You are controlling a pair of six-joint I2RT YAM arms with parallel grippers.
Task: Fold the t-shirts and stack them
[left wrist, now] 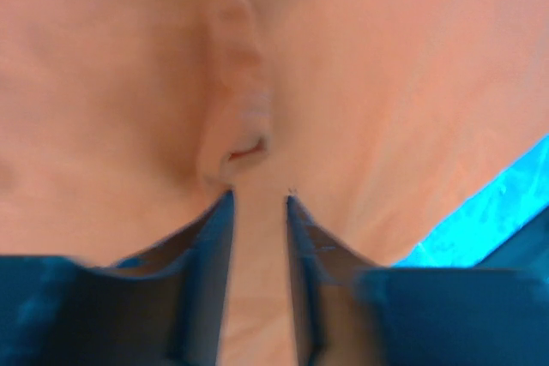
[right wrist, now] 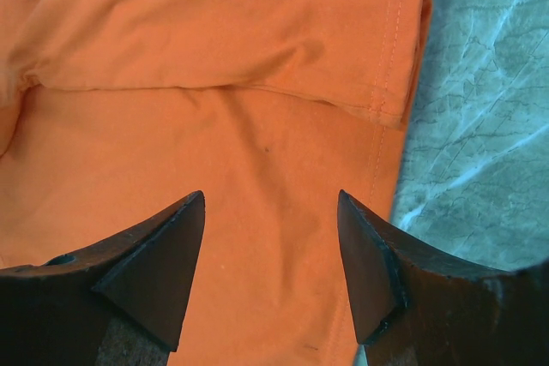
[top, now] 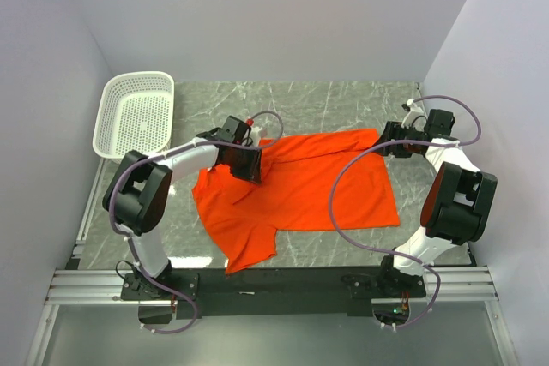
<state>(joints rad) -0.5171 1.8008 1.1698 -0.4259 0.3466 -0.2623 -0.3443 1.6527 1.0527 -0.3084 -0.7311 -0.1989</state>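
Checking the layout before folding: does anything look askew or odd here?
The shirt lies crooked on the table: its far edge is folded over by the right claw, and a puckered wrinkle sits just ahead of the left claw.

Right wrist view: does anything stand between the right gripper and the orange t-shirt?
Nothing visible does. The right gripper hangs open over the t-shirt near its hemmed edge, with only bare fabric under its fingers and the table beside it.
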